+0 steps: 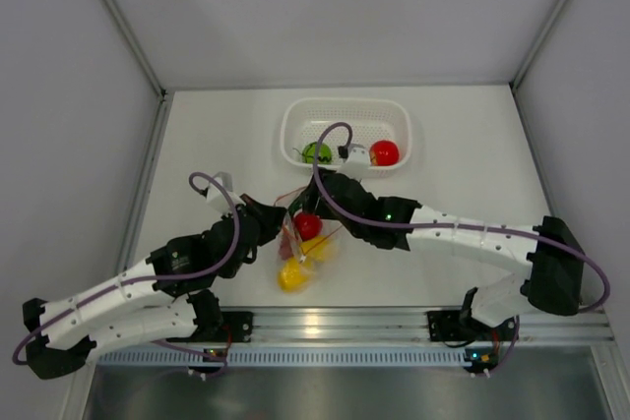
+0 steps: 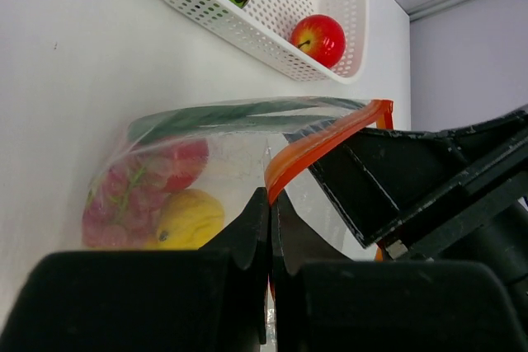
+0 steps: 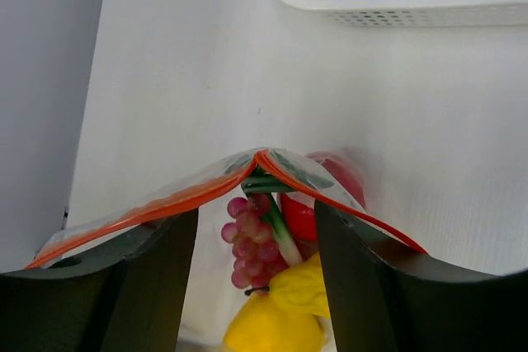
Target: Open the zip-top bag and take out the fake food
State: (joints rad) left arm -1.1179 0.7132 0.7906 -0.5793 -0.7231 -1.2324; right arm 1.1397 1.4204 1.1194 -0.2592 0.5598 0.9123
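Zip-top bag [image 1: 315, 246] | left tool [image 2: 271, 204] clamped on zip strip [image 2: 322, 147] — right tool [image 3: 256, 220] spread apart

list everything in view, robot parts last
table: one, white, under everything
basket: one, white, far side
ball: one, green, in basket
apple: one, red, in basket
bag: one, clear with orange strip, mid table
red fruit: one, red, in bag
yellow fruit: two, yellow, in bag
grapes: one bunch, purplish, in bag
stalks: count unclear, green, in bag
left gripper: one, black, shut on bag
right gripper: one, black, open at bag's strip
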